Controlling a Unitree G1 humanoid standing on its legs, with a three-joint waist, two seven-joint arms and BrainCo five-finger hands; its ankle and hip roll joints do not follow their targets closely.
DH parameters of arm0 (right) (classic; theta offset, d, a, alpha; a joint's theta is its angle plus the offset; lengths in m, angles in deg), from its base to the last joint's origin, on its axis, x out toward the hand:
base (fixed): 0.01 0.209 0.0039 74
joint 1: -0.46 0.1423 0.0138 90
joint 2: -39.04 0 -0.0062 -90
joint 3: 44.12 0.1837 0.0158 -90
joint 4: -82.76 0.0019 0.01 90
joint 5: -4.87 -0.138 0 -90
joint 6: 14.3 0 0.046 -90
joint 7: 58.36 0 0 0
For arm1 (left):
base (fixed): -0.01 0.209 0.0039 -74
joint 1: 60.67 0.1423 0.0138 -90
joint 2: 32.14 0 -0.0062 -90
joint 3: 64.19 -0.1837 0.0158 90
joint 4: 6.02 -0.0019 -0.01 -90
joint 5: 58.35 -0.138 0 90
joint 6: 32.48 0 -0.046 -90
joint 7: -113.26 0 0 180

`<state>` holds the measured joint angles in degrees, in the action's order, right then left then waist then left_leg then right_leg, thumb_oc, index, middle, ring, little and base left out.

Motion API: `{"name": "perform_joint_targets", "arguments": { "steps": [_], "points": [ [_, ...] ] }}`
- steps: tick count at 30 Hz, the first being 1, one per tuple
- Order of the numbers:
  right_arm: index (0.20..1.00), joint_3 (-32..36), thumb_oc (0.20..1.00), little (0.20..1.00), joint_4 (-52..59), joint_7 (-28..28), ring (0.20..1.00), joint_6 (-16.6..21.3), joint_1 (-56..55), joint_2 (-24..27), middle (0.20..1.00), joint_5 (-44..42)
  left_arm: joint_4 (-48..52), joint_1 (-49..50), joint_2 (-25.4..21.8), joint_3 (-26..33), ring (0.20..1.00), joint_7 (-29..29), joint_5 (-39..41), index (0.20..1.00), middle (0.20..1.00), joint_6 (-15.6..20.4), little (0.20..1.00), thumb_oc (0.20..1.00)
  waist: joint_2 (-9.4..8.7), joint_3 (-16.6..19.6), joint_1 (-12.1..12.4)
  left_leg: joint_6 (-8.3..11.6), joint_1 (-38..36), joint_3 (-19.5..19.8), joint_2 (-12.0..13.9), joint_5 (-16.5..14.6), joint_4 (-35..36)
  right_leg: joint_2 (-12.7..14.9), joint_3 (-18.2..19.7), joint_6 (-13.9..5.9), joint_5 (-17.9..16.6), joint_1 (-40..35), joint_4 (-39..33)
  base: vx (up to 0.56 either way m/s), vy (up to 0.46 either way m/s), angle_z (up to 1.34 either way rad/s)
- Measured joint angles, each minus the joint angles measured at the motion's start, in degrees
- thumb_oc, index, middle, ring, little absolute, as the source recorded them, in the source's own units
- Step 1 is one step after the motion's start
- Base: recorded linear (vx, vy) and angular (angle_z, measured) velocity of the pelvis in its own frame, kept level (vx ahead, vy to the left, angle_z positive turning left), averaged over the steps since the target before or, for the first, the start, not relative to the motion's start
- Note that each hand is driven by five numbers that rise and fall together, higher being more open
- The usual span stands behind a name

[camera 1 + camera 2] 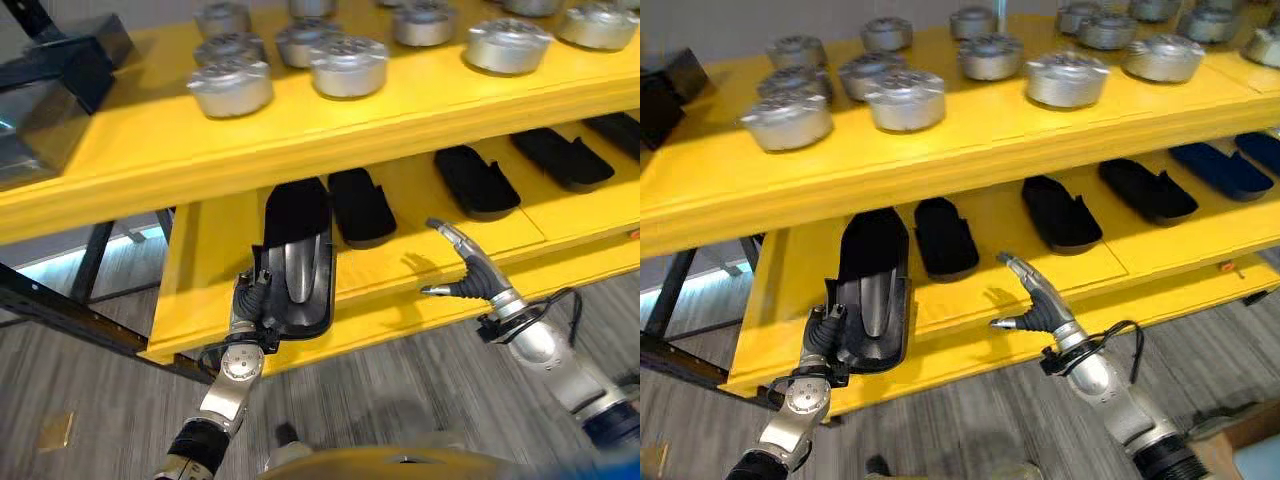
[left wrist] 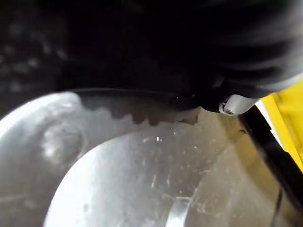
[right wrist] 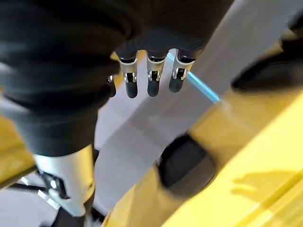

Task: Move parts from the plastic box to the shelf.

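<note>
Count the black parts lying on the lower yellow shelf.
6 in the right eye view: one held in the left hand at the front left, then going right. More may lie past the edge.

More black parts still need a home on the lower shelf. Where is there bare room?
Bare yellow lies left of the part in the left hand, and between the second and third black parts, ahead of the right hand. The upper shelf's discs are crowded.

Left robot hand (image 1: 248, 305) is holding the black part (image 1: 298, 262) in front of the yellow shelf (image 1: 190, 270) — its fingers are closed on the lower left edge. Silver discs (image 1: 520, 8) above that part get cropped.
</note>
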<state>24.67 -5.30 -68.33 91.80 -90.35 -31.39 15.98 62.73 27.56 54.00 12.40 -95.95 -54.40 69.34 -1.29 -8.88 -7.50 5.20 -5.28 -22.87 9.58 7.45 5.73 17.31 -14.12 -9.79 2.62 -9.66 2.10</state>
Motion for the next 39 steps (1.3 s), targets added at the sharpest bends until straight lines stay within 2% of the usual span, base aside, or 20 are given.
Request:
{"name": "perform_joint_targets", "arguments": {
  "steps": [2, 3, 4, 5, 6, 10, 16, 22, 32, 35, 39],
  "points": [
    [1.0, 0.73, 1.0, 1.0, 1.1, 0.04, 1.0, 0.02, -1.94, -1.44, 1.0, -0.21, 0.11, -0.15, -1.79, 0.24, 0.2, -0.34, -0.02, 0.2, 0.2, -0.06, 0.2, 0.2, -1.27, -0.21, 0.28, -1.51, -0.1, 0.33, -1.59, -0.16, -0.31, 0.88, -1.0, 0.2, -1.95, 0.3, 1.17, 0.1, 0.182, 0.09],
    [1.0, 0.76, 1.0, 1.0, 1.84, 0.2, 1.0, 0.02, -2.78, -1.49, 1.0, -0.2, 0.25, 0.16, -1.96, 0.2, 0.2, -0.56, -0.08, 0.2, 0.2, -0.12, 0.2, 0.2, -0.83, -0.58, 0.29, -2.8, -0.38, 1.31, -1.49, -1.02, -0.29, -0.12, -0.6, -1.28, -0.99, 0.79, 1.59, 0.11, 0.152, 0.32],
    [1.0, 0.82, 1.0, 1.0, 2.17, 0.24, 1.0, 0.02, -2.97, -1.5, 1.0, -0.2, 0.27, 0.18, -2.06, 0.21, 0.2, -0.74, -0.07, 0.2, 0.2, -0.12, 0.2, 0.2, -1.24, -0.44, 0.54, -3.0, -0.37, 1.5, -1.5, -1.2, -0.28, -1.45, -0.48, -1.02, -0.7, 0.78, -0.28, 0.1, 0.12, 0.41],
    [1.0, 1.41, 1.0, 1.0, 3.57, 0.85, 1.0, -0.12, -3.02, -1.76, 1.0, -0.18, 1.05, 1.08, -2.51, 1.04, 0.2, -0.87, -0.13, 0.2, 0.2, -0.17, 0.2, 0.2, -2.66, -0.05, 1.23, -2.37, -0.24, 1.84, -2.1, -1.68, 0.01, -3.01, -0.85, -0.16, -1.69, -0.19, -4.09, 0.08, 0.087, 0.3],
    [1.0, 2.04, 1.0, 1.0, 4.1, 0.86, 1.0, -0.13, -2.97, -1.85, 1.0, -0.2, 1.81, 1.78, -2.54, 1.08, 0.2, -0.89, -0.08, 0.2, 0.2, -0.26, 0.2, 0.2, -2.84, -0.04, 1.03, -2.2, -0.26, 2.07, -2.53, -1.56, -0.28, -3.17, -0.16, -0.49, -2.59, -0.42, -4.6, 0.05, 0.038, 0.2],
    [1.0, 3.04, 1.0, 1.0, 4.46, 1.45, 1.0, -0.97, -1.4, -1.7, 1.0, -0.23, 3.26, 4.04, -1.72, 1.5, 0.2, -1.12, -0.13, 0.2, 0.2, -0.28, 0.2, 0.2, -2.58, -0.27, 2.22, -1.53, -0.24, 2.18, -2.14, -1.58, -0.29, -3.74, -0.16, -0.44, -2.47, -0.77, -5.3, 0.06, 0.026, -0.04],
    [1.0, 2.51, 1.0, 1.0, 4.48, 3.4, 1.0, -1.15, -1.07, -1.7, 1.0, -0.22, 2.92, 3.51, -1.15, 3.43, 0.2, -3.65, -0.12, 0.2, 0.2, -0.58, 0.2, 0.2, -4.2, -0.36, 2.19, -1.09, -0.18, 2.2, -1.61, -1.61, -0.29, -4.33, -0.15, -0.26, -2.37, -0.68, -5.64, 0.06, 0.008, -0.01],
    [1.0, 1.99, 1.0, 1.0, 4.44, 4.81, 1.0, -1.55, -0.96, -1.64, 1.0, -0.18, -3.09, 0.23, -0.63, 4.81, 0.2, -6.52, -0.13, 0.2, 0.2, -2.45, 0.2, 0.2, -4.19, -0.3, 1.96, -0.83, -0.19, 2.11, -1.39, -1.47, -0.31, -4.6, 0.08, -0.23, -2.38, -0.42, -5.86, 0.04, 0.02, -0.02],
    [1.0, -0.01, 1.0, 1.0, 3.22, 3.92, 1.0, -2.03, 2.12, -0.82, 1.0, 0.43, -16.04, -7.95, -0.05, 4.91, 0.2, -12.34, -1.28, 0.2, 0.2, -3.08, 0.2, 0.2, -3.86, -0.51, 1.21, -0.78, 2.22, 1.14, -1.07, -1.22, -0.94, -4.58, 1.79, -0.1, -2.47, 3.37, -3.6, -0.03, 0.037, -0.06],
    [1.0, -0.36, 1.0, 1.0, 2.66, 1.89, 1.0, -2.08, 4.67, 0.43, 1.0, 1.66, -18.56, -12.7, -1.62, 3.78, 0.2, -13.39, -1.32, 0.2, 0.2, -3.92, 0.2, 0.2, -3.19, -1.82, 0.39, -1.06, 5.0, 1.01, -0.74, -1.03, -2.45, -4.51, 2.49, -0.03, -2.53, 6.82, -1.87, -0.18, 0.085, -0.06],
    [1.0, -1.25, 1.0, 1.0, 0.92, 0.69, 1.0, -2.57, 9.23, 3.21, 1.0, 2.17, -21.26, -19.34, -5.0, 3.83, 0.2, -13.7, -1.47, 0.2, 0.2, -4.31, 0.2, 0.2, -2.46, -5.92, -0.03, -1.44, 7.55, 0.56, -0.29, -0.52, -3.48, -4.73, 3.69, 0.44, -3.33, 9.51, -1.19, -0.12, 0.05, -0.1]
  ]
}}
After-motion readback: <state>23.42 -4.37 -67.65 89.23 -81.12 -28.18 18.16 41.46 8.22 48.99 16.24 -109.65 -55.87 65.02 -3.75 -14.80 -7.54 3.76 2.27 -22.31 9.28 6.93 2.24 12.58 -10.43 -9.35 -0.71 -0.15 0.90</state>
